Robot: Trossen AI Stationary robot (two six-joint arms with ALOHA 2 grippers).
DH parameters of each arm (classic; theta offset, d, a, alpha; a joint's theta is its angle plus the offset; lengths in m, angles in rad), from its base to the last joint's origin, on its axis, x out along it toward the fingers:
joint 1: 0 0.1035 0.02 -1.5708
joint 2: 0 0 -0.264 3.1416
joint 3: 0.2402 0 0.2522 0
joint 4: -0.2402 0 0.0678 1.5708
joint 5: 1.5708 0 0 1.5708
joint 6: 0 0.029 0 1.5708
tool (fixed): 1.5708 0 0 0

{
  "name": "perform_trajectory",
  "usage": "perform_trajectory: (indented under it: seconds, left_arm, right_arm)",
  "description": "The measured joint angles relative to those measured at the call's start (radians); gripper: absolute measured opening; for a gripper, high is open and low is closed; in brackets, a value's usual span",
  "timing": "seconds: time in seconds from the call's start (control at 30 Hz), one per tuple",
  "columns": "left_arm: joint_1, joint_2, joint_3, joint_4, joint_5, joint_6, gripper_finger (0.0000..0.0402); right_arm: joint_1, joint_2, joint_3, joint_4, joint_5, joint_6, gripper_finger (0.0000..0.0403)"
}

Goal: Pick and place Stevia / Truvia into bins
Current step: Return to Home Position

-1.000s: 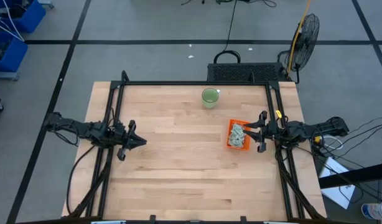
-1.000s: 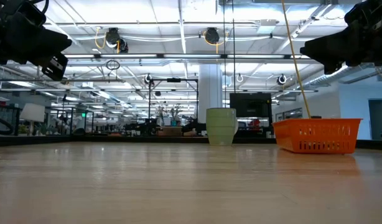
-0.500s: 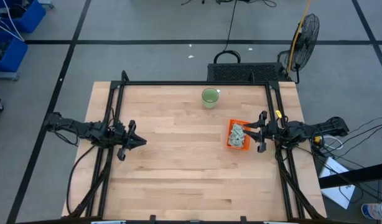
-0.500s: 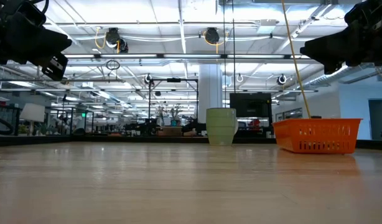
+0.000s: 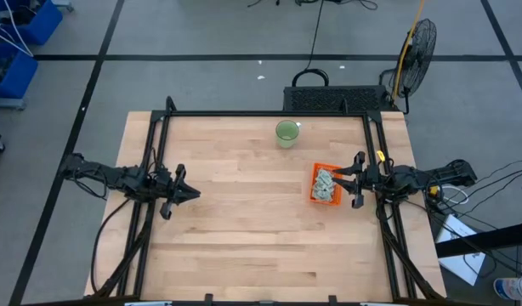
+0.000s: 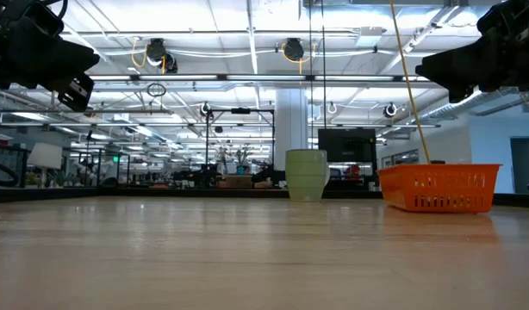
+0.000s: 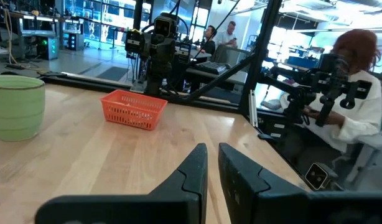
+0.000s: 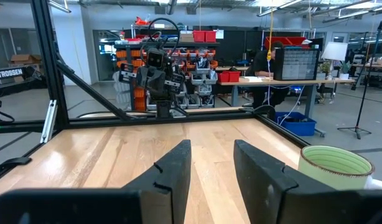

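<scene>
Stevia sachets (image 5: 324, 182), pale green-and-white paper, sit heaped in the low orange plastic bin (image 5: 312, 195) beside my empty, slightly parted right gripper (image 8: 211, 145). My left gripper (image 7: 212, 148) is nearly closed and empty. They're probably featherlight and floppy (pinch an edge).

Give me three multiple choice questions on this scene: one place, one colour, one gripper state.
1. What colour is the cup? A) orange B) green C) white
2. Where are the sachets? A) in the orange bin B) in the cup C) loose on the wood
3. How is the right gripper? A) shut on a sachet B) shut on the cup C) open, empty
Answers: 1 B, green in the high view; 2 A, piled inside the bin; 3 C, fingers apart, nothing between. The left gripper waits opposite.
</scene>
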Motion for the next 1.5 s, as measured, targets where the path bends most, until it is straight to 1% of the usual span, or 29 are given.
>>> perform_trajectory:
  seconds: [1.5]
  left_arm:
    - [0.0, 0.0, 0.0, 0.0, -0.001, 0.0, 0.0044]
  right_arm:
    - [0.0, 0.0, 0.0, 0.0, 0.0, 0.0, 0.0114]
